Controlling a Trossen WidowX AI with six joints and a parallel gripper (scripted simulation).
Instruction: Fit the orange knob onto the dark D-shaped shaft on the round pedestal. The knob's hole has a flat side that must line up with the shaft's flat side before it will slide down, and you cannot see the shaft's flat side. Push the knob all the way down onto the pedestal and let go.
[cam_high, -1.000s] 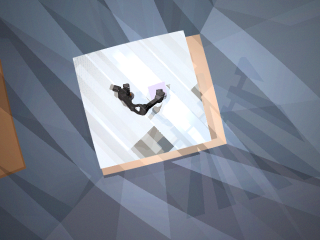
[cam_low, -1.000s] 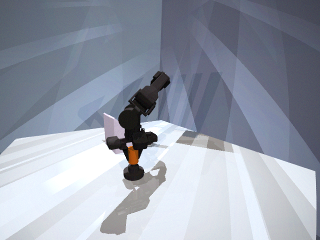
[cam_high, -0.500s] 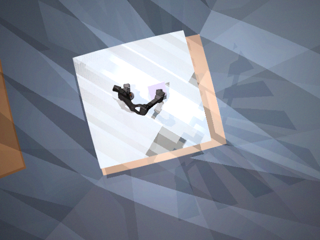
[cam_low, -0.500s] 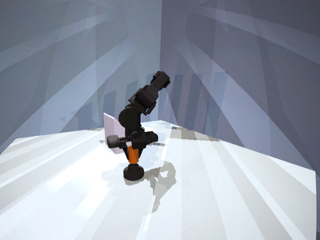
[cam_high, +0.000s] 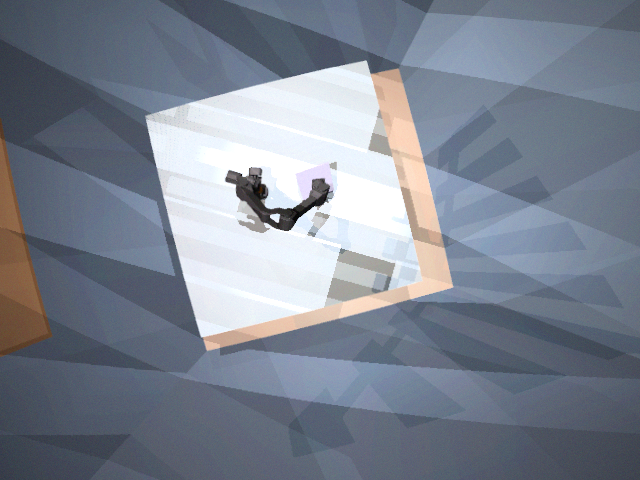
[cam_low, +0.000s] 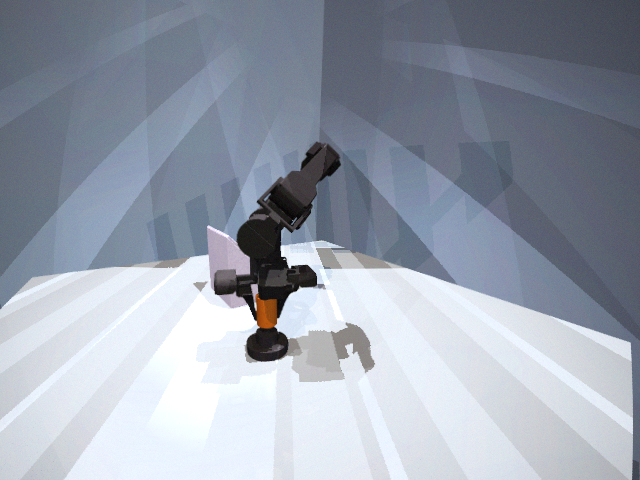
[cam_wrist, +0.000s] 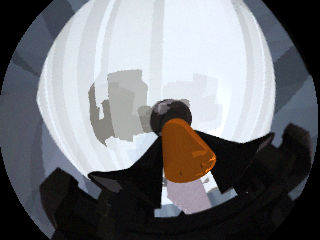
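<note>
The orange knob (cam_high: 260, 190) (cam_low: 266, 316) (cam_wrist: 182, 150) is upright, held between the fingers of my gripper (cam_low: 266, 310) (cam_wrist: 176, 136), which is shut on it. The dark round pedestal (cam_low: 267, 351) (cam_wrist: 158, 116) stands on the table directly below the knob. In the exterior view the knob's lower end is at the top of the dark stub in the pedestal's middle, and some of the stub shows between the knob and the wide base, so the knob is above the base. The shaft's flat side and the knob's hole are hidden.
A pale lilac panel (cam_high: 306, 178) (cam_low: 219, 258) (cam_wrist: 190, 196) stands upright beside the arm's base. The white table (cam_high: 248, 289) (cam_low: 155, 439) has light and shadow bands across it. Its edge (cam_high: 418, 206) is orange-tan in the top view, where another orange surface (cam_high: 15, 268) shows at the far left.
</note>
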